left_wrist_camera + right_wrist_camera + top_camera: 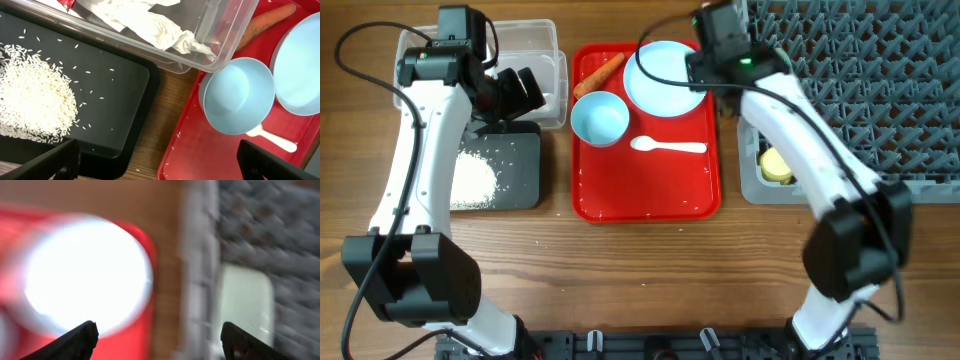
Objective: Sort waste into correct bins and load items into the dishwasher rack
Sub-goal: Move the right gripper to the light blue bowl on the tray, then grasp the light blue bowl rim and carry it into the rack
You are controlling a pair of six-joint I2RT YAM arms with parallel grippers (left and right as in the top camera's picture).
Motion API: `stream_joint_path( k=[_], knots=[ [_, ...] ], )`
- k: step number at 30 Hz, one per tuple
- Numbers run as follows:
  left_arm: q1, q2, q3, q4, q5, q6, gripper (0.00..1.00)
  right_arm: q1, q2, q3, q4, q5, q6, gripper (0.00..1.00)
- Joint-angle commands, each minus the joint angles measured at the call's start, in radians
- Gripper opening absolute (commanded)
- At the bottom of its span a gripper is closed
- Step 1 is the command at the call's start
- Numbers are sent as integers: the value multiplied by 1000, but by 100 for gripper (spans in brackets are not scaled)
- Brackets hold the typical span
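Red tray [645,200] bears unsorted carrot [598,75], plate [663,78], blue bowl [599,118], spoon [667,146]; left of it, rice [472,180] in black tray [520,165], tissue [150,25] in clear tub [545,30]; right of it, yellow cup [777,167] in rack [860,100]. Spread, empty: left end effector [157,147], right end effector [159,327].

White arm links [416,150], black joints [410,282], black cables [338,52], green light [747,62], black gripper fingers [50,161]

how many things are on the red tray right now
4: orange carrot back left, pale blue plate back right, light blue bowl in front of the carrot, white spoon in the middle. The right arm may hide something.
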Motion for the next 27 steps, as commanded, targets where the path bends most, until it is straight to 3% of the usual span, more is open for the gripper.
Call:
stream_joint_path(
  k=[1,3,7,13,14,15,18,20,24,27],
  knots=[
    [4,1,2,0,-6,2,100,3,-87,34,84,-548,244,81],
    [4,1,2,0,-6,2,100,30,-55,-25,167,-571,304,79],
    [4,1,2,0,-6,2,100,101,111,-58,166,-559,443,57],
    [4,1,2,0,-6,2,100,167,272,-58,166,-548,489,49],
    [4,1,2,0,-6,2,100,167,276,-58,168,-547,507,44],
    [4,1,2,0,-6,2,100,166,276,-58,172,-546,506,29],
    [4,1,2,0,-6,2,100,168,277,-58,178,-531,507,19],
    [4,1,2,0,-6,2,100,168,277,-58,170,-521,511,6],
    [4,1,2,0,-6,2,100,149,207,-55,161,-517,459,4],
    [4,1,2,0,-6,2,100,94,54,-55,130,-472,442,4]
  ],
)
